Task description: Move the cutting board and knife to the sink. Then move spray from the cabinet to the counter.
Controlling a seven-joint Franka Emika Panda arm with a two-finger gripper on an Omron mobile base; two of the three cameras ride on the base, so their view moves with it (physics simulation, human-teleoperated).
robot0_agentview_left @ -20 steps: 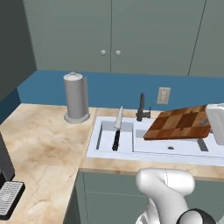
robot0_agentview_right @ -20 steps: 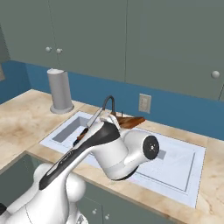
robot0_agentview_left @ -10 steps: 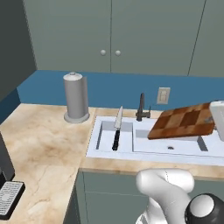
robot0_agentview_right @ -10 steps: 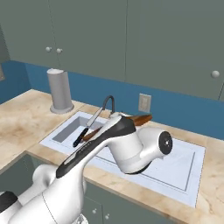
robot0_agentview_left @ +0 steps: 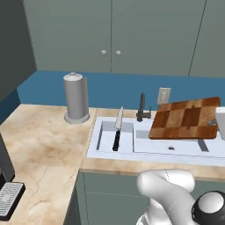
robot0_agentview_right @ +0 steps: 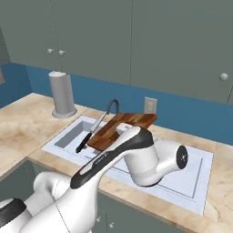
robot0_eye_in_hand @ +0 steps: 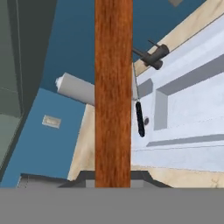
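Your gripper (robot0_eye_in_hand: 113, 183) was clamped on the edge of the cutting board (robot0_agentview_left: 185, 118), and in the hand view the board ran edge-on straight up from between the closed fingers. Over the last second you had shifted the board a little to the right and tilted it more steeply, so it hung above the sink (robot0_agentview_left: 110, 152), just right of the faucet (robot0_agentview_left: 141, 107), not resting on anything I could make out. The knife (robot0_agentview_left: 117, 129) already lay in the left part of the sink and had not moved. The paper towel roll (robot0_agentview_left: 76, 98) stood on the counter (robot0_agentview_left: 44, 145). I judged the board ready to lower; the spray remained to fetch from the closed cabinet (robot0_agentview_left: 110, 35).
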